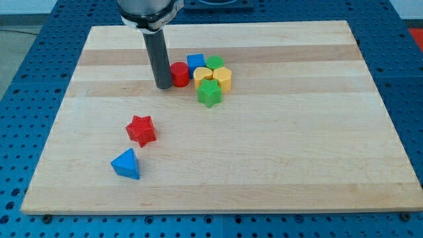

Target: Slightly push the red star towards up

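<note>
The red star point(141, 129) lies on the wooden board point(277, 152) at the view's lower left. My tip point(163, 86) rests on the board above and a little right of the star, well apart from it. The tip stands just left of a red cylinder point(179, 74), close to it or touching it; I cannot tell which.
A blue triangle point(126, 164) lies just below-left of the red star. Right of my tip is a cluster: the red cylinder, a blue block point(195, 63), a green block point(215, 63), two yellow blocks point(222, 78) and a green star point(209, 93).
</note>
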`<action>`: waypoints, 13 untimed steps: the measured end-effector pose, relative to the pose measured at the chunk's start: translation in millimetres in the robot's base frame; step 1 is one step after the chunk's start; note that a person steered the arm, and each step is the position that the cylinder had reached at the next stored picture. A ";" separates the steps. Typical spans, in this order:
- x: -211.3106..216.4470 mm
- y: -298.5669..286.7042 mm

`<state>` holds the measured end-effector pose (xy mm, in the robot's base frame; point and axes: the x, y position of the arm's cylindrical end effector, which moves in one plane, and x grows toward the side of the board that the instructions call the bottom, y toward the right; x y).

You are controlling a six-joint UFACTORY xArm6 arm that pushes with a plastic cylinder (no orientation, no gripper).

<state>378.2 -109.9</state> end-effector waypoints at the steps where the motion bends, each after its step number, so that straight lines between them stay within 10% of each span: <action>1: 0.0 -4.0; 4: 97.9 58.8; 6: 150.8 0.0; 13: 106.6 -13.2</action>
<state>484.8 -123.1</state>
